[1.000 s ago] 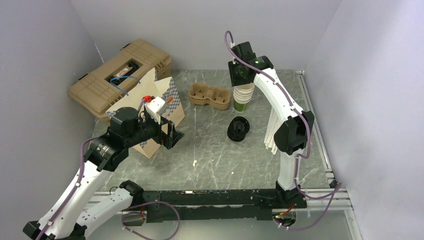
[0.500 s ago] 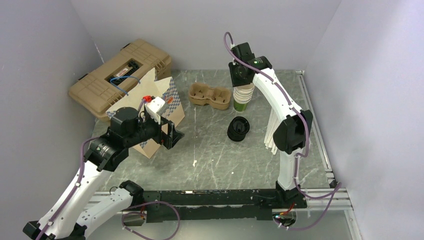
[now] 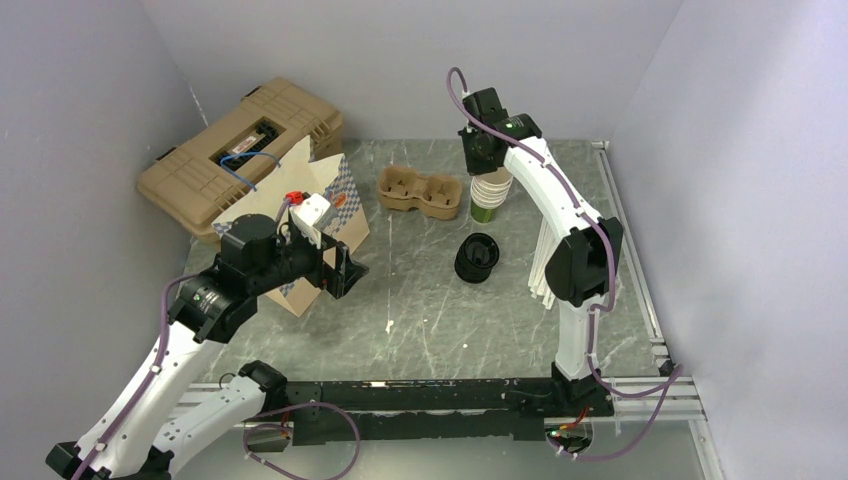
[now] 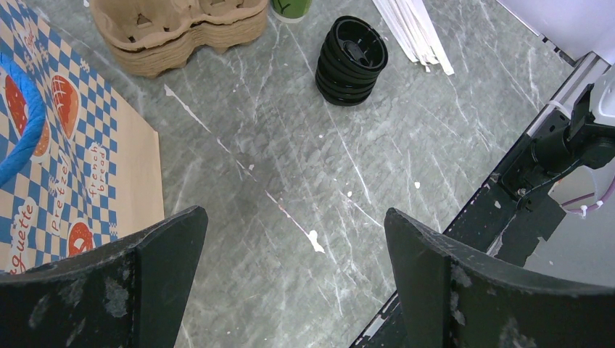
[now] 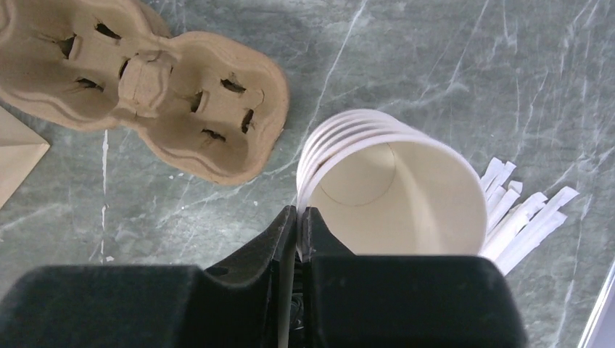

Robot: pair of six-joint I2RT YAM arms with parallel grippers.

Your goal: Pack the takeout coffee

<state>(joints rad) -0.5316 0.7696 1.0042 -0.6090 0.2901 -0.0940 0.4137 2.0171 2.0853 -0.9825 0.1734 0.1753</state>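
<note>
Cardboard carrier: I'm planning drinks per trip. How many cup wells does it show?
2: the bag-side well nearest the paper bag, the cup-side well beside the cup stack. Carriers nested underneath may hide more.

Grey-green marbled table [image 3: 430,310] before me, white specks on its surface. Items on it:

- Far left: a tan hard plastic case [image 3: 200,160], set askew.
- Beside it: a brown paper bag with blue-and-white check print [image 3: 345,200].
- Centre back: a brown moulded-pulp cup carrier [image 3: 420,193], just beside a stack of cream paper cups with green bottom [image 3: 487,195].
- Nearer: a tilted stack of black plastic lids [image 3: 477,258].
- Right: a bundle of long white paper-wrapped sticks [image 3: 541,270].
</note>
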